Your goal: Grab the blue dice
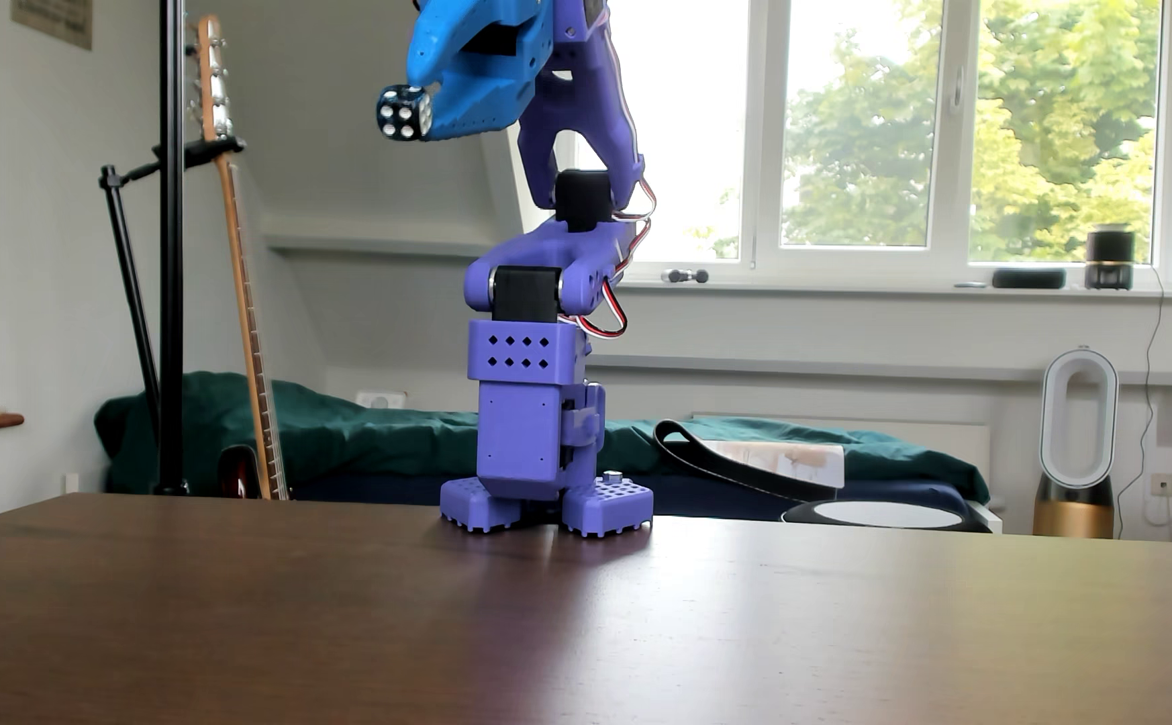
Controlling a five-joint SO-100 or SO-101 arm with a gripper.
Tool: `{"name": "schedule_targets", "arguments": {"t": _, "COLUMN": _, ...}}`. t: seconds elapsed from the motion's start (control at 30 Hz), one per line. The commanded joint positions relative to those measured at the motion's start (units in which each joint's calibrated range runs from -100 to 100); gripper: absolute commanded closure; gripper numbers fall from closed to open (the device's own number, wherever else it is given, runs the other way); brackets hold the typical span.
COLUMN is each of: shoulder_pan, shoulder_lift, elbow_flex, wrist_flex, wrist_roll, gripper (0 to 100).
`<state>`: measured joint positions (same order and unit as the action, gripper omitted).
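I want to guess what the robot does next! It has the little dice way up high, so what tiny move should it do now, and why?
Probably just keep squeezing and hold still. The hand pinches the blue dice only at its very tips, high above the table, so a jerk or loosening could drop it. The grab looks done.

No text or number can be read; the blue dice [404, 112] shows only white pips.

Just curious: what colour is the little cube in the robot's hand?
Very dark blue, almost black, white-pipped glossy cube, other view.
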<state>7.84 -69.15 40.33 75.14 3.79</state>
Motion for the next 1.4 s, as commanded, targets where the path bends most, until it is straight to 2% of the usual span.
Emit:
{"name": "schedule_targets", "arguments": {"t": 0.0, "shoulder_pan": -1.2, "shoulder_lift": -0.7, "elbow_flex": -0.3, "wrist_flex": -1.4, "wrist_roll": 0.5, "gripper": 94}}
{"name": "schedule_targets", "arguments": {"t": 0.17, "shoulder_pan": -2.9, "shoulder_lift": -1.2, "elbow_flex": 0.9, "wrist_flex": -1.4, "wrist_roll": 2.6, "gripper": 85}}
{"name": "schedule_targets", "arguments": {"t": 0.93, "shoulder_pan": -3.3, "shoulder_lift": -1.3, "elbow_flex": 2.3, "wrist_flex": -1.4, "wrist_roll": 3.0, "gripper": 85}}
{"name": "schedule_targets", "arguments": {"t": 1.0, "shoulder_pan": -3.4, "shoulder_lift": -1.3, "elbow_flex": 3.4, "wrist_flex": -2.1, "wrist_roll": 2.8, "gripper": 88}}
{"name": "schedule_targets", "arguments": {"t": 1.13, "shoulder_pan": -5.6, "shoulder_lift": -1.3, "elbow_flex": 6.7, "wrist_flex": -2.2, "wrist_roll": 2.6, "gripper": 99}}
{"name": "schedule_targets", "arguments": {"t": 1.37, "shoulder_pan": -6.9, "shoulder_lift": -1.3, "elbow_flex": 13.4, "wrist_flex": -4.3, "wrist_roll": 1.8, "gripper": 98}}
